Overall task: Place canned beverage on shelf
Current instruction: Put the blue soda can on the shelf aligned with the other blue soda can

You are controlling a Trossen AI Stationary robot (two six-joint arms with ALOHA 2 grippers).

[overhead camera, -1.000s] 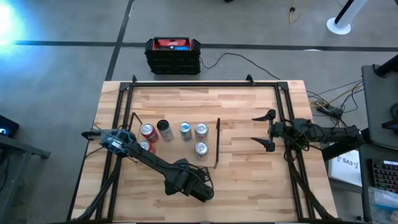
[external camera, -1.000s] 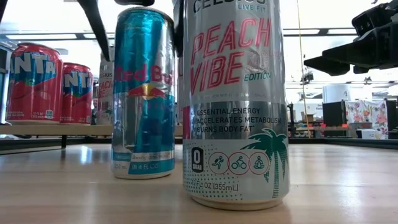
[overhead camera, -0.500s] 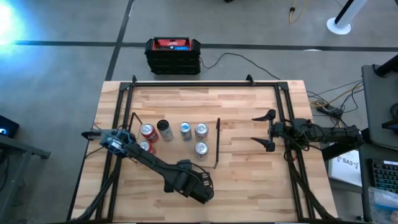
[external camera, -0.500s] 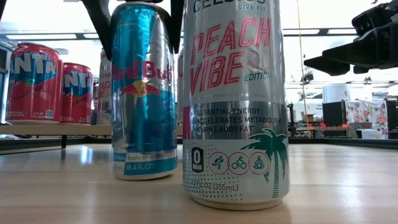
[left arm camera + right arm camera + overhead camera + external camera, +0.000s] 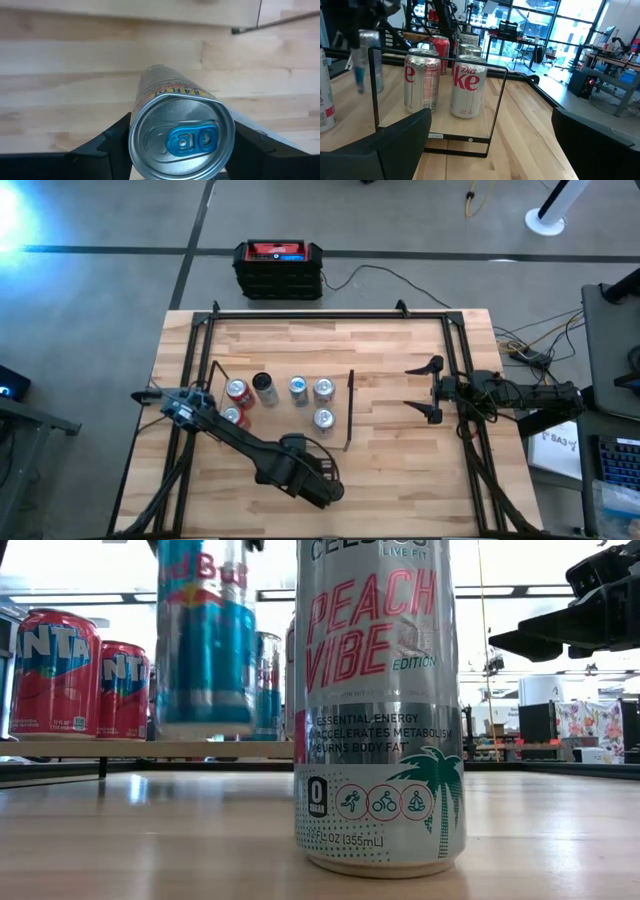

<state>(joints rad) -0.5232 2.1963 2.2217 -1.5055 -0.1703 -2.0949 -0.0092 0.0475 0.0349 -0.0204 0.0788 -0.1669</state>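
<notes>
My left gripper (image 5: 312, 483), near the table's front edge, is shut on a blue-and-silver Red Bull can (image 5: 205, 640), which hangs above the tabletop. The left wrist view looks down on the can's top (image 5: 181, 135). The shelf (image 5: 285, 420), a pale board with thin black upright bars at its ends, lies mid-table. Two red Fanta cans (image 5: 55, 670) and several silver and dark cans (image 5: 310, 390) stand upright on it. My right gripper (image 5: 425, 392) waits open at the table's right side, level, facing the shelf. My left gripper pinches the Red Bull can between its two fingers (image 5: 112, 142), at opposite sides of the wall just under the top rim (image 5: 137, 135). The fingers come from above and point down. The can hangs upright below them, its base (image 5: 205, 728) clear of the table.
A tall silver Celsius "Peach Vibe" can (image 5: 380, 710) stands on the tabletop close to the low camera, right beside the lifted can. Black frame rails (image 5: 455, 350) run along the table's edges. Bare wood lies between the shelf's right bar (image 5: 349, 410) and my right gripper.
My left gripper has shut on the Red Bull can and gone up with it. The can, which stood on the table, now hangs clear of it. It has turned a little about its upright axis and stayed upright.
</notes>
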